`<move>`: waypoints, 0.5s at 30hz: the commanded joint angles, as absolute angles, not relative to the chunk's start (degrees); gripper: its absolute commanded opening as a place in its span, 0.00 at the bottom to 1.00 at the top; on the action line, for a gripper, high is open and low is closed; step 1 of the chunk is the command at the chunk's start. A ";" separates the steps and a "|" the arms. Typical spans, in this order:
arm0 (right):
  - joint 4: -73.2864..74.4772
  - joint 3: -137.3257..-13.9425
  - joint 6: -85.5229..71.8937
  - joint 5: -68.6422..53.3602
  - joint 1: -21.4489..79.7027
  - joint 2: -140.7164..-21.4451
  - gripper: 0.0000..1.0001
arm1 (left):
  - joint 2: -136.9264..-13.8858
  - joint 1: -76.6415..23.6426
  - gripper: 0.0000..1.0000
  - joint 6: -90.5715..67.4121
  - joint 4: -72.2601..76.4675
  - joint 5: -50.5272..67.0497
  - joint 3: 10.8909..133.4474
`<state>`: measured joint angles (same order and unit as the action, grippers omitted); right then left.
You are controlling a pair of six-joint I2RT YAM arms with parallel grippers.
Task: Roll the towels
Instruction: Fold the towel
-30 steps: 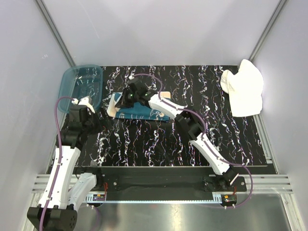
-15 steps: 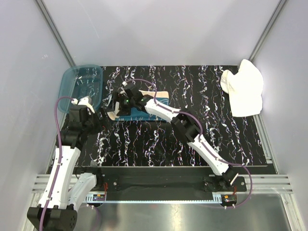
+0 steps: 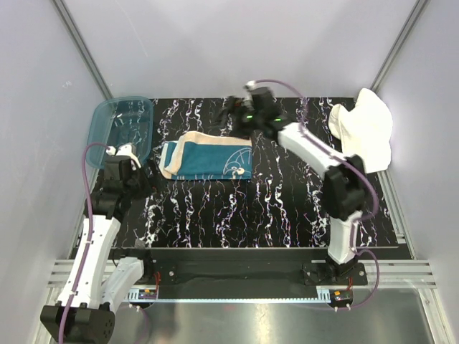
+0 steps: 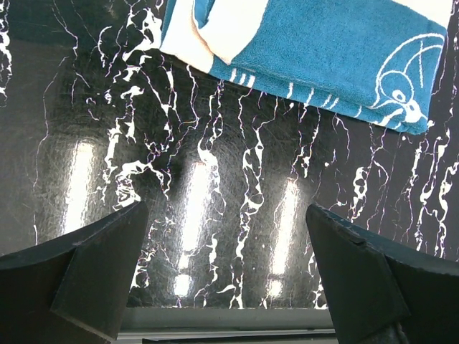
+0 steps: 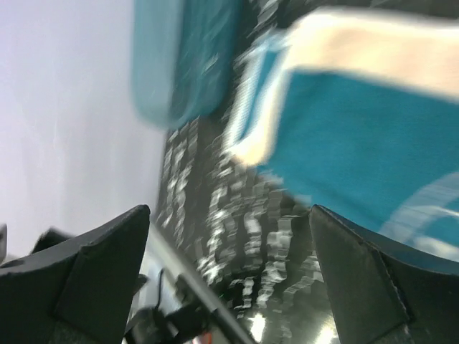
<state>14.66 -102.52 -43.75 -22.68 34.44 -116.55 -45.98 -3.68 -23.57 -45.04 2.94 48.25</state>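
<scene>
Progress is appearing slight: the cream-tan cloth towel with teal-blue print (image 3: 206,159) is lying folded flat, seemingly unrolled, left of centre, and the large white terry towel (image 3: 364,132) is sitting crumpled at the far right corner. The left gripper (image 4: 224,215) and right gripper (image 5: 229,209) are both standing open, gripping nothing.

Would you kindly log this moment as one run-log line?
left gripper: open, empty | right gripper: open, above table | patterned towel: folded flat, not rolled | white towel: heaped, far right corner
</scene>
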 commanded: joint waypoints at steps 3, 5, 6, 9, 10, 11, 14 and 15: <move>21.08 -87.38 -36.58 -11.89 24.89 -106.00 1.00 | -51.83 -4.39 0.99 -23.12 -40.52 3.43 49.74; 23.29 -84.74 -35.43 -11.34 23.82 -106.43 0.99 | -54.91 -5.80 0.99 -23.64 -39.73 2.64 50.36; 23.73 -84.29 -34.90 -11.77 23.38 -107.13 0.98 | -55.71 -6.32 0.98 -23.82 -38.94 2.46 51.14; 24.70 -83.50 -33.93 -13.18 23.38 -110.56 0.94 | -58.27 -8.87 0.98 -24.70 -38.32 1.32 52.20; 24.96 -83.50 -33.93 -13.36 23.29 -111.61 0.93 | -58.71 -10.18 0.98 -24.87 -38.23 0.45 52.90; 24.96 -83.41 -34.10 -13.62 23.29 -113.36 0.93 | -59.58 -10.72 0.97 -25.13 -38.23 0.18 53.08; 24.61 -82.89 -34.63 -14.94 23.38 -116.27 0.88 | -61.42 -11.51 0.96 -25.40 -38.06 -1.39 53.87; 22.87 -82.27 -35.24 -16.42 23.38 -116.89 0.86 | -62.13 -11.51 0.95 -25.49 -38.06 -2.02 54.14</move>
<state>23.97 -82.81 -35.83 -14.31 23.07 -115.90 -60.75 -11.22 -24.64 -41.34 1.52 50.72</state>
